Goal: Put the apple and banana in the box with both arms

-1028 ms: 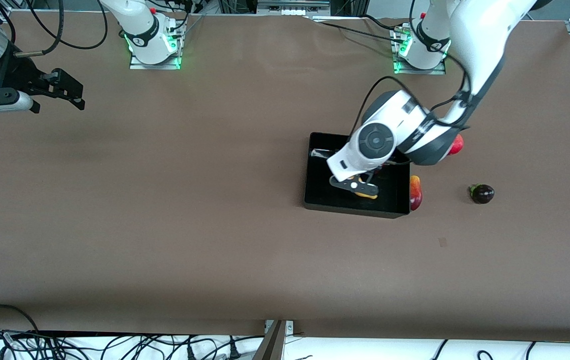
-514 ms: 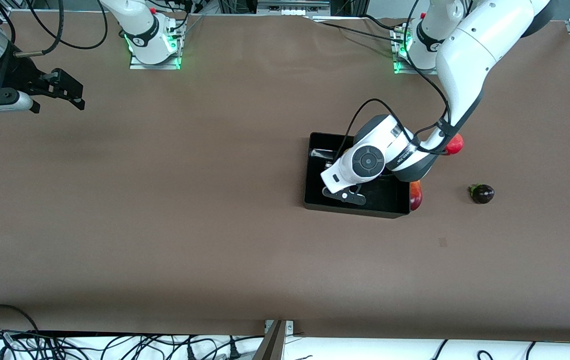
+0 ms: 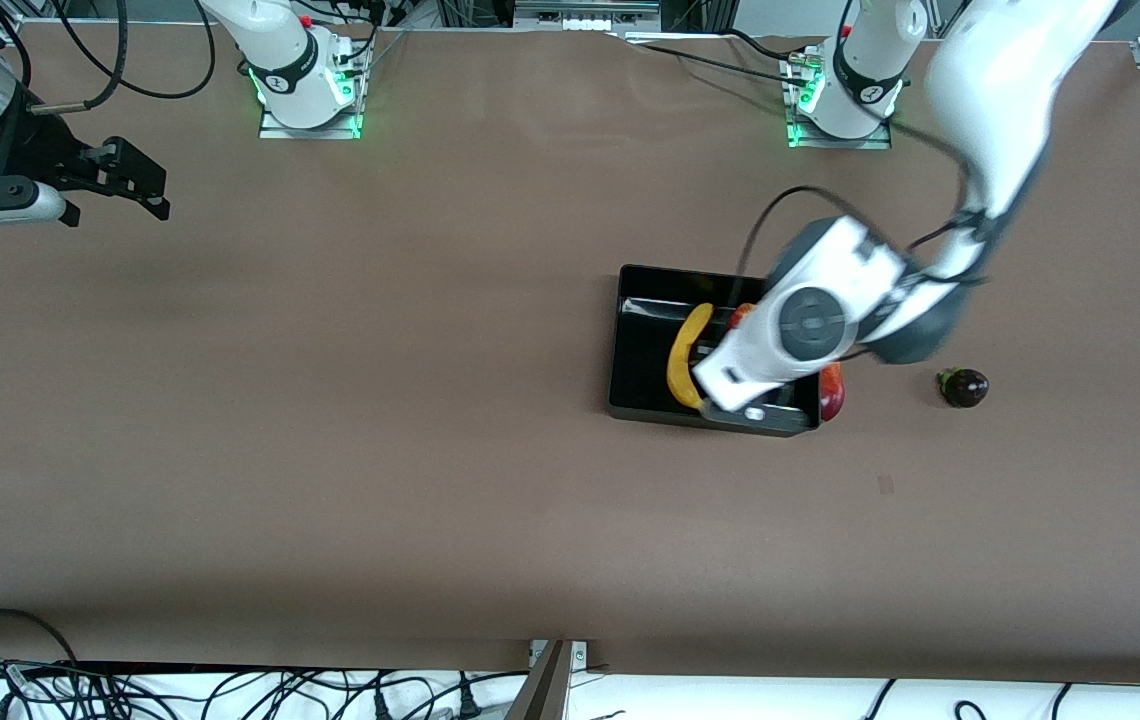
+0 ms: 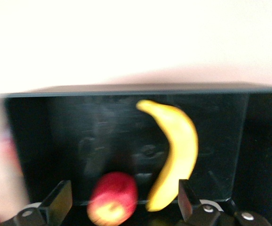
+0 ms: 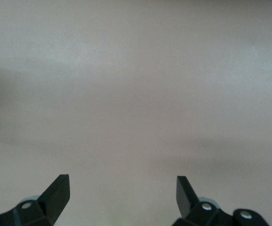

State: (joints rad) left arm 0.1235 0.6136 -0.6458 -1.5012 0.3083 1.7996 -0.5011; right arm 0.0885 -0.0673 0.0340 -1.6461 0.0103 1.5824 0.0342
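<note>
The black box (image 3: 630, 400) sits mid-table toward the left arm's end. The yellow banana (image 3: 685, 355) lies free inside it. The red apple (image 3: 742, 315) lies beside the banana in the box, mostly hidden by the left wrist. In the left wrist view the banana (image 4: 176, 150) and the apple (image 4: 113, 197) lie in the box (image 4: 126, 92) below the left gripper (image 4: 123, 200), which is open and empty. In the front view the left gripper (image 3: 762, 412) is over the box's near wall. The right gripper (image 3: 158, 190) waits, open and empty, over bare table (image 5: 123, 197).
A red-yellow mango-shaped fruit (image 3: 832, 390) lies against the outside of the box wall toward the left arm's end. A dark purple fruit (image 3: 965, 387) lies farther toward that end. Cables run along the table's near edge.
The left gripper held the banana low in the box; it has let go, opened and swung toward the box's near corner. The banana now lies free. The right arm has not moved.
</note>
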